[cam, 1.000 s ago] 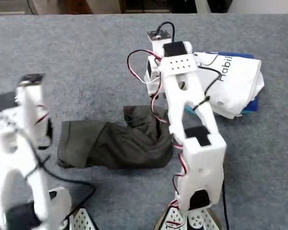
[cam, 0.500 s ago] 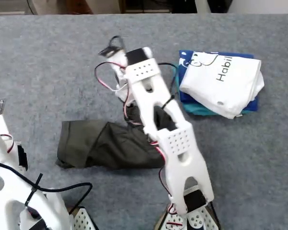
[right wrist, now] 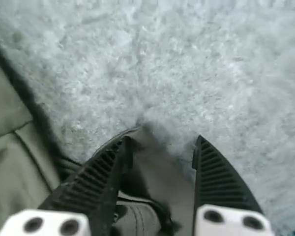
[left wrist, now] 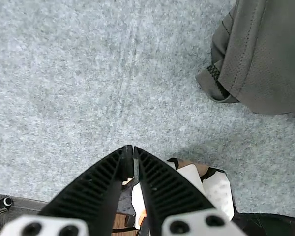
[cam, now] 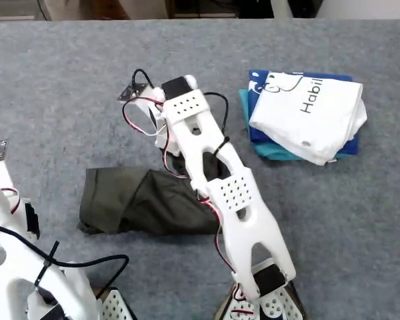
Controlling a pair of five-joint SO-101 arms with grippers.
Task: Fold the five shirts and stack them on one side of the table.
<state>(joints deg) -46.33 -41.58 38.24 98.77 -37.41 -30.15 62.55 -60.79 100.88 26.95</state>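
Grey felt worktop (cam: 60, 67). Olive shirt (cam: 137, 200) lies bunched near the middle, toward the near edge. Folded stack (cam: 307, 117), white on top, sits toward the right edge. Right gripper (right wrist: 163, 142): jaws spread either side of a fold at the olive shirt's far edge. Left gripper (left wrist: 132, 153): jaws pressed together, empty, by the near-left corner.

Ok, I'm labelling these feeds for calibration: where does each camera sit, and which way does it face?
High view: fixed above the table, looking down on olive shirt, folded stack, left arm and right arm.
Left wrist view: on the left arm, looking down past its shut left gripper at table and shirt edge.
Right wrist view: on the right arm, looking down past its open right gripper, astride a shirt fold.
Shared: all three show the olive shirt.
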